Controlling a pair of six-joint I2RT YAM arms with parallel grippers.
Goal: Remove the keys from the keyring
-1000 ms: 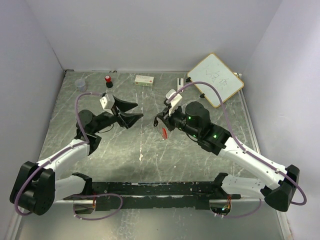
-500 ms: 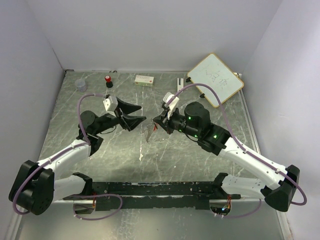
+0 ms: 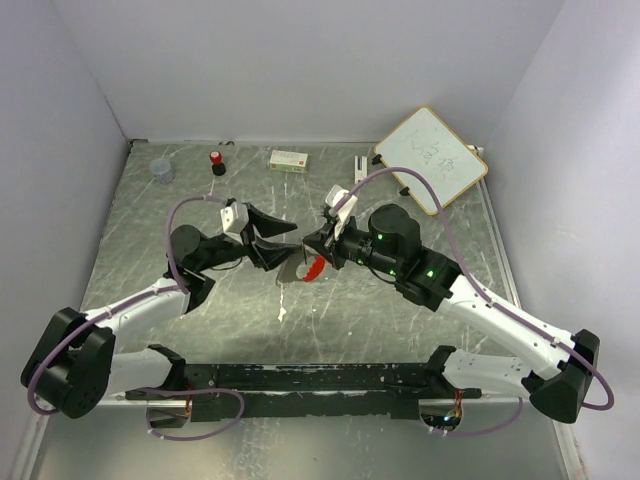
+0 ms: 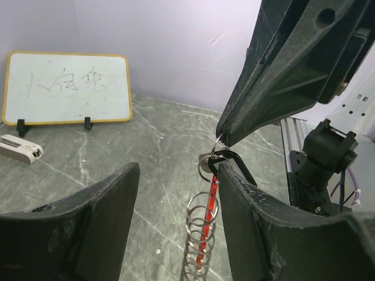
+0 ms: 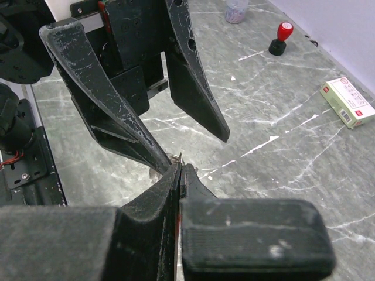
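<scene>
Right gripper (image 3: 308, 243) noted with fingers pressed together, the keyring (image 4: 208, 162) pinched at their tips. The keys (image 4: 198, 253) are hung straight below the right gripper on a string of rings, with a red tag (image 4: 212, 190) alongside. Left gripper (image 3: 284, 243) is held just left of the right gripper, fingers spread to either side of the hanging bunch; whether it is touched cannot be told.
</scene>
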